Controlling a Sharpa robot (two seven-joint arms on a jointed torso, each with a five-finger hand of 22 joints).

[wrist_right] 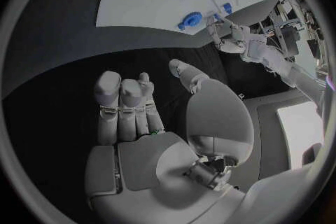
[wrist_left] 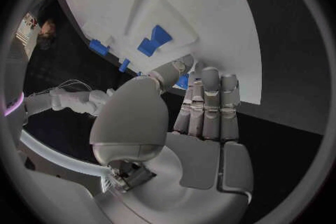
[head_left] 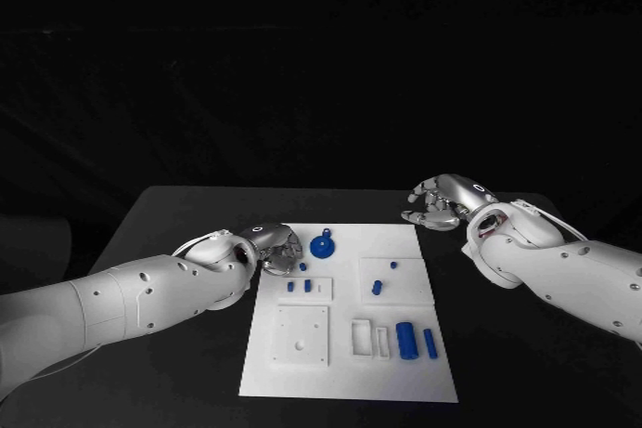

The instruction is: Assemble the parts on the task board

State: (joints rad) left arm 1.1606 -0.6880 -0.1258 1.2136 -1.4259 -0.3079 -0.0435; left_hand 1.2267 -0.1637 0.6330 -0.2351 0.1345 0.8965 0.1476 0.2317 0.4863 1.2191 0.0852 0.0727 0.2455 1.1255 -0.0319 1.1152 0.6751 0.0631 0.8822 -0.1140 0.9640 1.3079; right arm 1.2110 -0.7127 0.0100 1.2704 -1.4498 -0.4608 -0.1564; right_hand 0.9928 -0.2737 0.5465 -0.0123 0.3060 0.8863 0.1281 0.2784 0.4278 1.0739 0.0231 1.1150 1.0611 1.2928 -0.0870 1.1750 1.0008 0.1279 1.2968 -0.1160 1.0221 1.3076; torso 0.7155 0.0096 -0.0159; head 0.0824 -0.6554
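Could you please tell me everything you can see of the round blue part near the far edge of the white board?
The round blue disc-shaped part looks like matte plastic, with a thin blue stem rising from its far side. It sits on the white task board, near the far edge and left of the middle. The left hand is close beside it; whether they touch cannot be told. The right wrist view shows a toothed rim.

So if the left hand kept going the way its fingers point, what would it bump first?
Probably the task board: the left hand sits at its edge with its fingers toward it. The small blue parts lie close by, but depth is hard to judge.
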